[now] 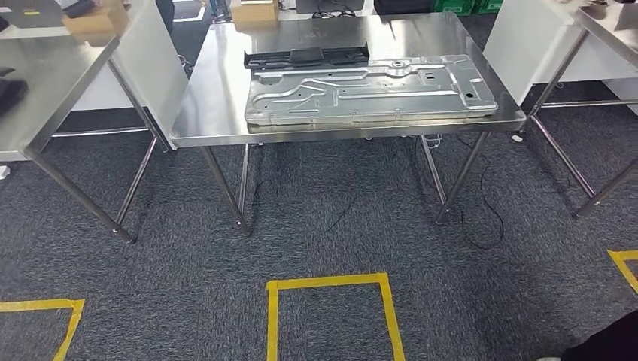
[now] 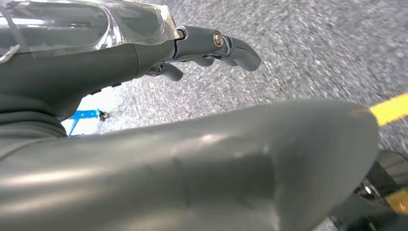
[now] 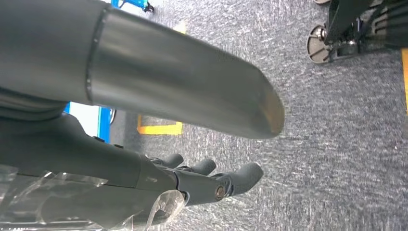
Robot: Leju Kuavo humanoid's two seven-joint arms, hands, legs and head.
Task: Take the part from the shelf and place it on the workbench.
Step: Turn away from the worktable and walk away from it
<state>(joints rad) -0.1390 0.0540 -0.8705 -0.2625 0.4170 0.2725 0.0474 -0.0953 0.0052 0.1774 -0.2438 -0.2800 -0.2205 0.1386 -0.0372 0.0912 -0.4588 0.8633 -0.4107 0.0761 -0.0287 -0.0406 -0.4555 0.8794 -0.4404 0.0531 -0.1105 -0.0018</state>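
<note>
Both hands hang at the robot's sides over the carpet, and neither holds anything. Left hand, seen from its wrist, shows dark fingers extended and slightly bent, nothing between them; I judge it unclenched and empty. Right hand reads the same from its own wrist: fingers lying loosely apart above the grey carpet, no object in contact. This posture suits walking or standing off, not grasping.

The part, a large flat sheet-metal panel, lies on the steel bench straight ahead in the head view. It is pressed with ribs, raised channels and several holes, pale silver and matte against the brighter bench top. It lies flat, its long side along the bench's near edge and close to it, well within the top on the left and reaching close to the right end. Judged from its position, placement appears already made, or this is a matching panel; the frames do not settle which.

Just behind the panel, touching or nearly touching its far edge, lies a long black plastic tray-like piece. Further back stands a cardboard box.

Neighbouring steel benches stand left and right. No shelf can be identified. Yellow floor tape marks a square on the carpet in front of the bench, between robot and bench.
</note>
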